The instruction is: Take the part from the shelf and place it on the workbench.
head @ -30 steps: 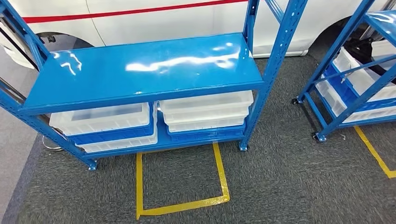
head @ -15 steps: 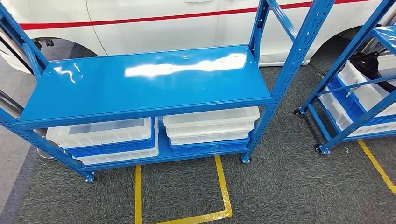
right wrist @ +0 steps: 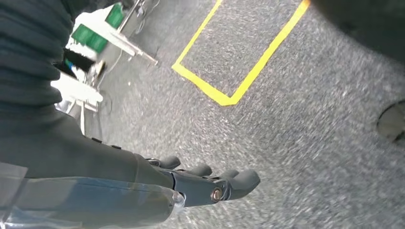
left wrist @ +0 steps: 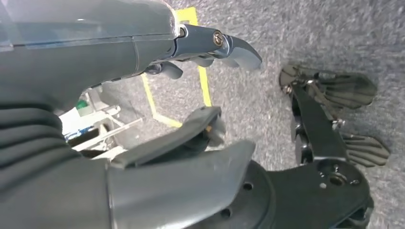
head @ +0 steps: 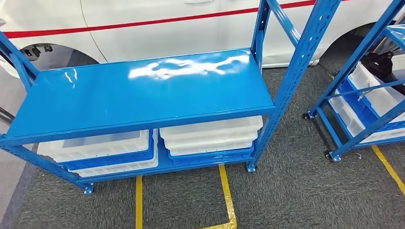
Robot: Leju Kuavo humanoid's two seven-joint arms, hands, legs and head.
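A: Going left to right, what worries you first?

B: The left hand [left wrist: 191,95] hangs low over the grey carpet floor [head: 296,191]. Its fingers are spread, nothing held. From that far down, a hasty lift toward the blue steel shelf rack [head: 143,90] could knock the front lip of its glossy top board.

A: And the part itself?

B: I cannot find it. The top board is bare, so my guess is that it lies in one of the translucent white plastic bins [head: 95,145] stacked with blue ones on the lower level. Those sit tight under the board, so a hand going in could scrape the board or drag a whole bin out.

A: The middle?

B: The yellow floor tape outline [head: 227,191] runs out of the head view at the bottom. If the feet stop short or skewed, the reach will be off.

A: Further right?

B: The white car body with a red stripe [head: 167,24] stands close behind the rack, and a second blue rack with bins [head: 363,105] stands well apart; picking from that one would be wrong. The right hand [right wrist: 205,183] also hangs by the carpet, fingers loosely extended, empty.
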